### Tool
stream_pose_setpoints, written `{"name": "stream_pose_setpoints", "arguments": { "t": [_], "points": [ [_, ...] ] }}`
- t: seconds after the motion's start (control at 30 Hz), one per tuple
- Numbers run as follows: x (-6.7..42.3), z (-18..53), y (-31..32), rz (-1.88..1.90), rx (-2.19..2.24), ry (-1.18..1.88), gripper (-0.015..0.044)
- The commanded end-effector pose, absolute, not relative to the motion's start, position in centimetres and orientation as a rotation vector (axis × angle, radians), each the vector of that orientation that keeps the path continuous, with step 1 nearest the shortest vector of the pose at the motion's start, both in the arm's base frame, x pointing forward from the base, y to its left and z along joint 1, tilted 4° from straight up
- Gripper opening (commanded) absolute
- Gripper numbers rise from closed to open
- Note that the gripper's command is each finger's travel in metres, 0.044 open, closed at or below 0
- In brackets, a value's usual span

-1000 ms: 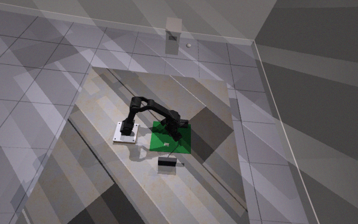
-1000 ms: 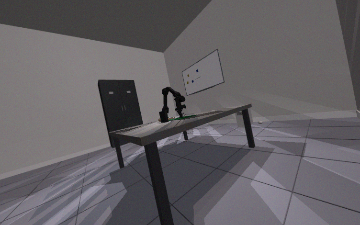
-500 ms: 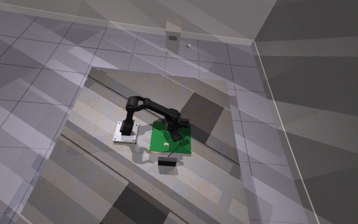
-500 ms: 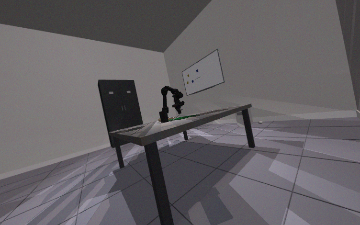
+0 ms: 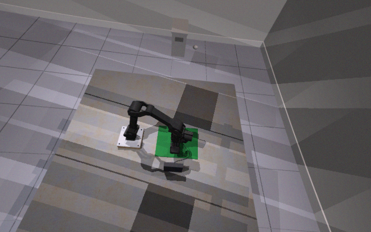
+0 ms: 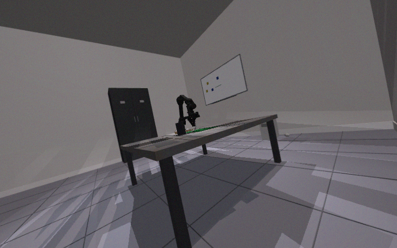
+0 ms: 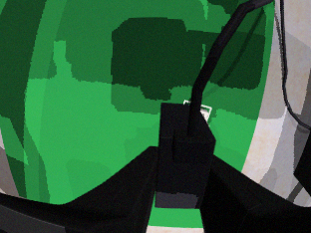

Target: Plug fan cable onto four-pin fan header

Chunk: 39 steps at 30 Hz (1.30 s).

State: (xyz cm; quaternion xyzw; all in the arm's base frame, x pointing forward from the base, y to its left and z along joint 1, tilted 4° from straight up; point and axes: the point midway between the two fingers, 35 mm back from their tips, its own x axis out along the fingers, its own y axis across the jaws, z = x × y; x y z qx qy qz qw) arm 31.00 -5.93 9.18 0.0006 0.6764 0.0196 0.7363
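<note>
Plug (image 7: 181, 160): you have it clamped between the two dark fingers at the bottom of the wrist view, a black block standing upright in the gripper (image 7: 179, 194), whose jaws are drawn in narrow against its sides. Just past the plug's top edge you can see a small pale piece on the board, the fan header (image 7: 202, 112), mostly covered by the plug, so you cannot tell whether the two touch. From the plug's top the cable (image 7: 226, 35) rises, bends right and runs toward the upper right corner of that view. Under all of it lies the green board (image 7: 80, 127), with a darker square patch beyond the plug.

From the top view you see the gripper (image 5: 174, 149) pointing down over the near part of the board (image 5: 164, 144), the arm (image 5: 156, 114) reaching out from its base plate (image 5: 121, 142) on the left. In front of the board, a dark flat box, apparently the fan (image 5: 173, 167), sits on the table (image 5: 109, 87), with the thin cable looping from it back toward the board.

From the exterior view you see the arm (image 6: 184, 108) bent down over the table (image 6: 163, 149), with a dark cabinet (image 6: 131, 114) against the wall behind and a whiteboard (image 6: 224, 79) on the far wall.
</note>
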Motion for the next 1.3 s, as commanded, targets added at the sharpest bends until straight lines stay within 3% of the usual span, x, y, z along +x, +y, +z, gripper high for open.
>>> {"name": "stream_pose_setpoints", "arguments": {
  "t": [0.0,1.27],
  "points": [
    [30.4,9.1,-7.1,-0.063,0.12,1.484,0.0],
    [29.4,9.1,-7.4,-0.107,0.167,1.484,0.0]
  ]
}}
